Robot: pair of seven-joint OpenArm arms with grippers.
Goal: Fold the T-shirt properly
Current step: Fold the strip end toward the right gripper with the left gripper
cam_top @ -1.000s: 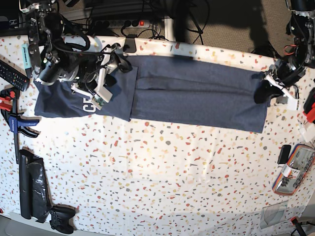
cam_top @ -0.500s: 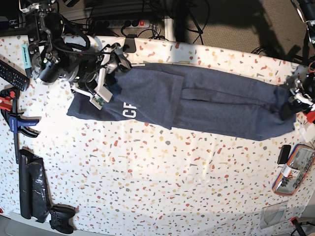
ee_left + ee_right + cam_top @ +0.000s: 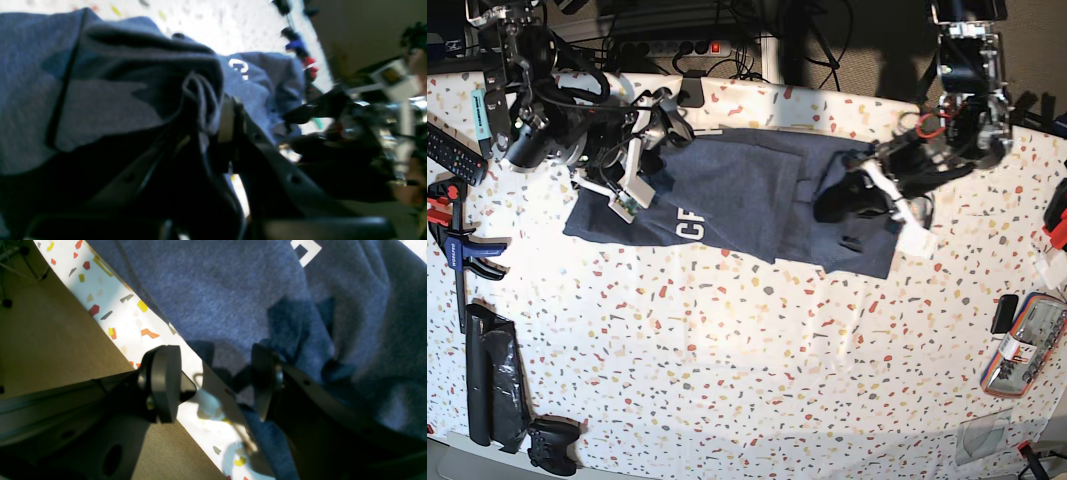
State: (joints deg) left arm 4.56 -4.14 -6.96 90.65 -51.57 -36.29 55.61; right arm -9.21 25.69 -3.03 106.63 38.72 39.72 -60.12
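Observation:
The navy T-shirt (image 3: 737, 190) lies along the table's far side, white lettering (image 3: 689, 226) showing near its left part. Its right end is doubled over toward the middle. My left gripper (image 3: 842, 205) is shut on that bunched end, and the left wrist view shows cloth (image 3: 100, 93) pinched in the left gripper (image 3: 217, 126). My right gripper (image 3: 667, 135) is open at the shirt's far left corner. In the right wrist view the right gripper (image 3: 213, 383) straddles the shirt's edge (image 3: 233, 290) at the table edge, one finger (image 3: 163, 383) off the cloth.
A clamp (image 3: 452, 235) and a remote (image 3: 447, 150) lie at the left edge. A black bag (image 3: 492, 385) and a game controller (image 3: 552, 445) sit at the front left. A clear pouch (image 3: 1022, 345) lies at the right. A power strip (image 3: 682, 47) is behind the table.
The left gripper first pulled the shirt rightward, then carried its right end back left over the body, so the shirt is now much shorter. The right arm has stayed put.

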